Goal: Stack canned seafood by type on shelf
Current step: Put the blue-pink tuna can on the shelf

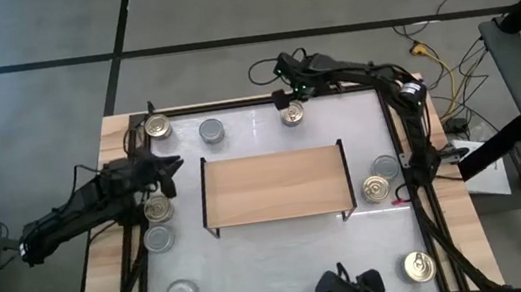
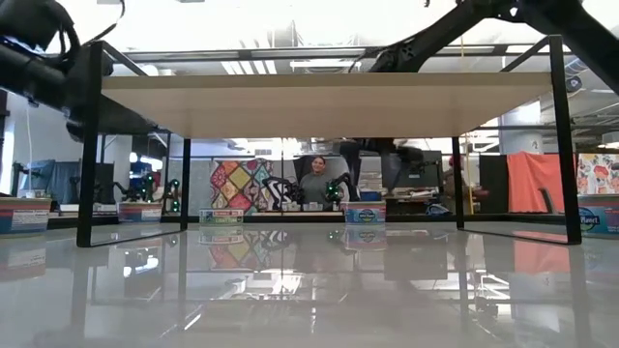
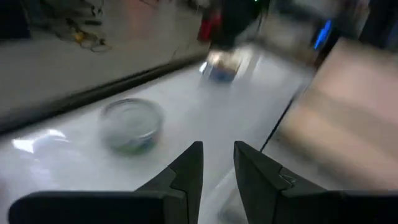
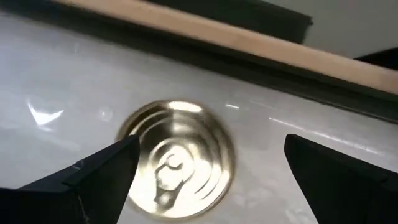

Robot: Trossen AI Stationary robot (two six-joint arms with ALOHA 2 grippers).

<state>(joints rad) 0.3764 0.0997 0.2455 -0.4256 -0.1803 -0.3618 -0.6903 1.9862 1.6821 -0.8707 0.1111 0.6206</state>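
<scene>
Centrally, the shelf [image 1: 274,186] is being left bare while tins are being kept scattered around it on the white tabletop [image 1: 286,264]
Behind its far edge, a gold-topped tin [image 4: 176,158] is being straddled, untouched, by the right gripper [image 1: 292,109] with fingers wide apart; the left gripper [image 3: 217,163], nearly closed on nothing, is being held beside the shelf's left end, near a silver-topped tin [image 3: 131,124]

A robotics lab is showing here: cables [image 1: 435,50] are trailing over grey concrete floor [image 1: 33,105], and a person [image 2: 314,182] is sitting among more robot arms [image 2: 280,190].
</scene>
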